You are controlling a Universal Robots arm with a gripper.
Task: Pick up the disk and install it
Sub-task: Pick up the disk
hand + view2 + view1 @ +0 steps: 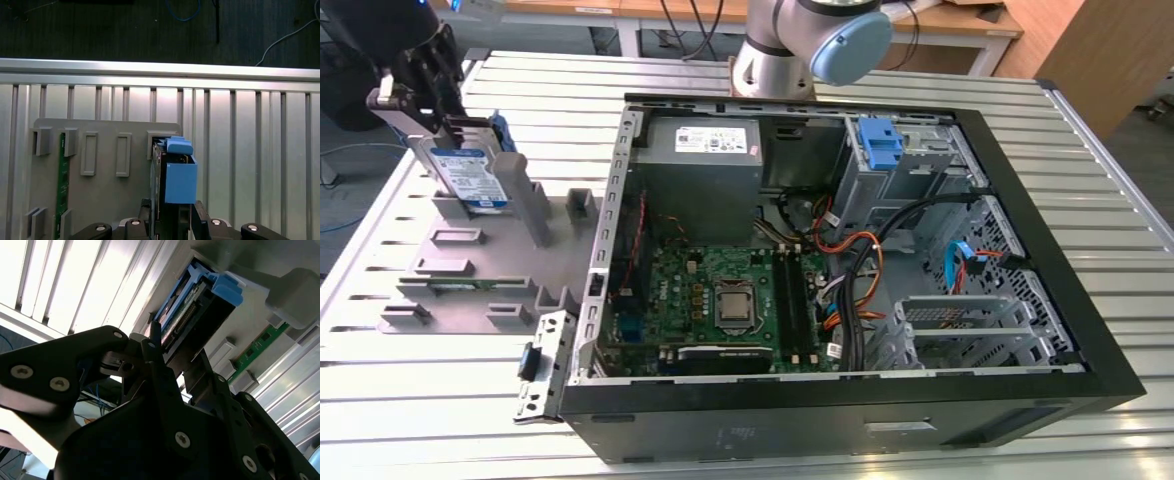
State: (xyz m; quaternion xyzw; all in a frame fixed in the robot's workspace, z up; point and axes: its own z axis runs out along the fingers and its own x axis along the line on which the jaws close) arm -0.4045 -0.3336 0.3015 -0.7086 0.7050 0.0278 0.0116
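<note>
The disk [470, 178], silver with a white-and-blue label and a blue carrier frame, stands on edge in a slot at the far end of the grey holder tray [480, 280], at the exterior view's left. My gripper [438, 128] sits over its top edge. In both wrist views the two black fingers flank the disk [177, 180] closely, one on each face, and the gripper [172, 217] looks shut on it. The second wrist view shows the disk's [200, 295] connector edge between the fingers of the gripper [177, 365]. Whether the disk has left its slot I cannot tell.
The open computer case [854, 250] lies at the exterior view's right, with a blue bracket [881, 140] at its far drive bay, a grey power supply [700, 140], motherboard and cables. A green memory stick [62, 185] rests in the tray. The arm's base [787, 50] stands behind the case.
</note>
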